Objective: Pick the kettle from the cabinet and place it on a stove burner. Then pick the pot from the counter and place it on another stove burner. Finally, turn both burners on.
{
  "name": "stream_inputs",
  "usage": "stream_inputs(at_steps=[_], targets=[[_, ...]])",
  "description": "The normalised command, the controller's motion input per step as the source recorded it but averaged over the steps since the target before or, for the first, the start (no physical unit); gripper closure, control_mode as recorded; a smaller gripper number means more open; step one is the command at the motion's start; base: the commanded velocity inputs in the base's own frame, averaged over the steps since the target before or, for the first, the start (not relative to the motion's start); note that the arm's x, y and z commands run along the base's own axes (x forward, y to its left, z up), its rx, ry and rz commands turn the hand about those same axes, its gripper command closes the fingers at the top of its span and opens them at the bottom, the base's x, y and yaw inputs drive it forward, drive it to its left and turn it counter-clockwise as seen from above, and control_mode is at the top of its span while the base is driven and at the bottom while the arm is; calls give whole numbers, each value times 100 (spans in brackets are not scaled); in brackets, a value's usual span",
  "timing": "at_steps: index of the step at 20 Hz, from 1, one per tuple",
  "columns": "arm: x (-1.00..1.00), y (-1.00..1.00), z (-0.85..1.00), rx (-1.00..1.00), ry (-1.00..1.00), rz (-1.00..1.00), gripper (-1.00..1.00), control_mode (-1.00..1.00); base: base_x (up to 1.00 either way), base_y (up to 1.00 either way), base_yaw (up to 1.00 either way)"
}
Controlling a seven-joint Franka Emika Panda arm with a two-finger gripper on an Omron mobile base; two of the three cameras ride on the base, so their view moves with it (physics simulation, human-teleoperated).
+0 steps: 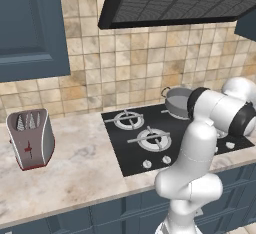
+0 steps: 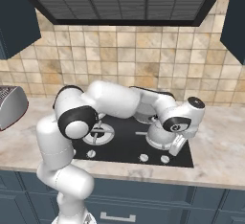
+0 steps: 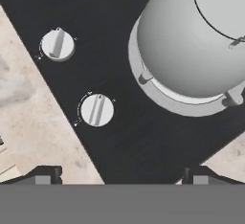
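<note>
Jaws spread wide, nothing between them — gripper [image 3: 119, 173] hanging over the front strip of the black cooktop [image 3: 119, 141], fingertips [image 3: 44, 174] low in the hand view. Just ahead of the tips, two small silver knobs: one [image 3: 97, 110] near, another [image 3: 58, 44] further along the same edge, each with a raised bar across its face. Beside the knobs, beige marbled counter [image 3: 28, 117]. Past them, a silver-grey domed kettle [image 3: 191, 41] seated on a burner ring [image 3: 143, 77], smooth-sided, round lid on top. In the left base view, a grey pot [image 1: 177, 102] with a loop handle on its rim at the back of the cooktop, partly hidden behind the arm's elbow; two bare burners [image 1: 152, 139] to its left. Further left on the counter, a red and silver knife block, well apart from the stove. Overhead, a dark range hood [image 2: 124, 0].
</note>
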Motion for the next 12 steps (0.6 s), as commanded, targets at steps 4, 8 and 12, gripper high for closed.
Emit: stream_inputs(at_steps=[4, 8, 12], targets=[[-17, -18, 26, 0, 0, 0, -100, -100, 0, 0, 0], [-29, -16, 28, 0, -3, 0, -100, -100, 0, 0, 0], [-38, -13, 29, 0, -5, 0, -100, -100, 0, 0, 0]])
